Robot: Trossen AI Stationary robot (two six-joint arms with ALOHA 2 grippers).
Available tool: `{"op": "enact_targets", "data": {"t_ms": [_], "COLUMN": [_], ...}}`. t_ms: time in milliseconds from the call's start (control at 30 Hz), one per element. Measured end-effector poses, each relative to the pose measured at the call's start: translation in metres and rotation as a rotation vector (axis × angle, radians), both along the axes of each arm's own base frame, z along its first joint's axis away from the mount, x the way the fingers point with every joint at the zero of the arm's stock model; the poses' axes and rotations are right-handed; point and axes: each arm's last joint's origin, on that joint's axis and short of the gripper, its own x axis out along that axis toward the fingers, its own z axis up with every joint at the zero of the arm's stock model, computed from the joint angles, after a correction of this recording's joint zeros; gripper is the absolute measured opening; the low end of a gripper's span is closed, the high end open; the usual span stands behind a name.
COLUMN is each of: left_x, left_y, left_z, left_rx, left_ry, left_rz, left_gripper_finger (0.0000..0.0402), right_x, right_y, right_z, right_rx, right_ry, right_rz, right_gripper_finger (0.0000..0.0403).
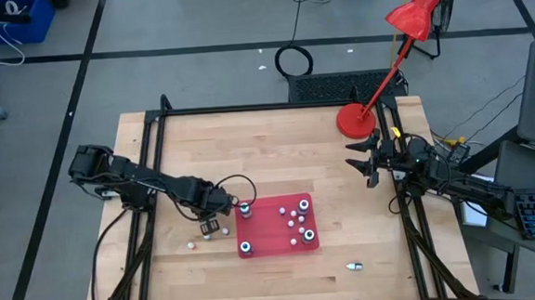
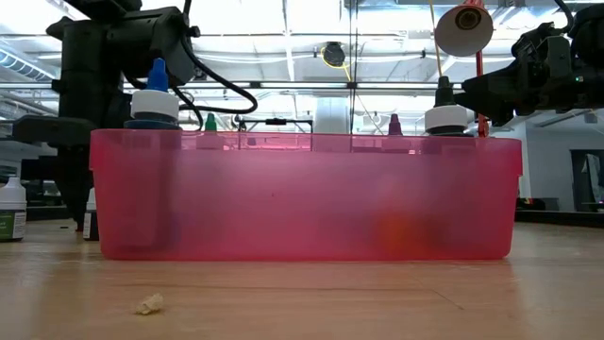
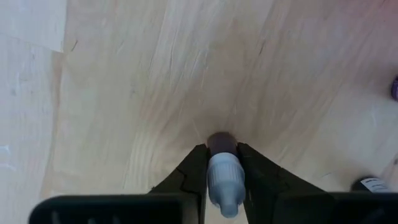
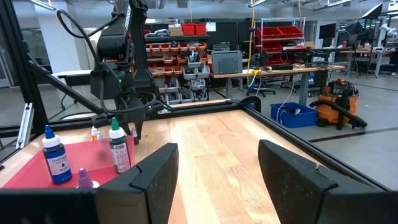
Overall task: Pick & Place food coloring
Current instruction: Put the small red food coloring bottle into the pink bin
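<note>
**Left pincer has a bottle to carry to the tray**

On the counter, beside the red tray, the left pincer is clamped on a grey-capped bottle. It should lift straight and clear the wall. The right pincer waits, spread apart.

Pink tray fills mid-frame on the wooden table. Blue-tipped bottle stands inside the tray at its left end; dark-tipped bottle at its right end. Small crumb lies in front of the tray, lower left.
</note>
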Motion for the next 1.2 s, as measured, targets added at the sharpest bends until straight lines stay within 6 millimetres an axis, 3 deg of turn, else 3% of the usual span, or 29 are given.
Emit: {"op": "enact_targets", "data": {"t_ms": [167, 267, 400, 633, 767, 900, 1200], "left_x": [0.003, 0.013, 0.029, 0.052, 0.069, 0.101, 0.166], "left_y": [0.0, -0.002, -0.005, -0.017, -0.028, -0.042, -0.076], "left_z": [0.004, 0.021, 0.062, 0.157, 0.187, 0.175, 0.095], "left_rx": [0.02, 0.021, 0.053, 0.152, 0.167, 0.176, 0.096], "left_ry": [-0.012, -0.024, -0.053, -0.258, -0.361, -0.317, -0.114], "left_rz": [0.0, -0.008, -0.057, -0.148, -0.243, -0.353, -0.603], "left_gripper_finger": [0.0068, 0.0068, 0.0068, 0.0068, 0.0068, 0.0068, 0.0068], "right_x": [0.0, 0.0, 0.0, 0.0, 0.0, 0.0, 0.0], "right_y": [0.0, 0.0, 0.0, 0.0, 0.0, 0.0, 0.0], "right_z": [0.0, 0.0, 0.0, 0.0, 0.0, 0.0, 0.0], "right_rx": [0.0, 0.0, 0.0, 0.0, 0.0, 0.0, -0.001], "right_ry": [0.0, 0.0, 0.0, 0.0, 0.0, 0.0, -0.001], "right_rz": [0.0, 0.0, 0.0, 0.0, 0.0, 0.0, 0.0], "right_gripper_finger": [0.021, 0.021, 0.021, 0.021, 0.021, 0.021, 0.021]}}
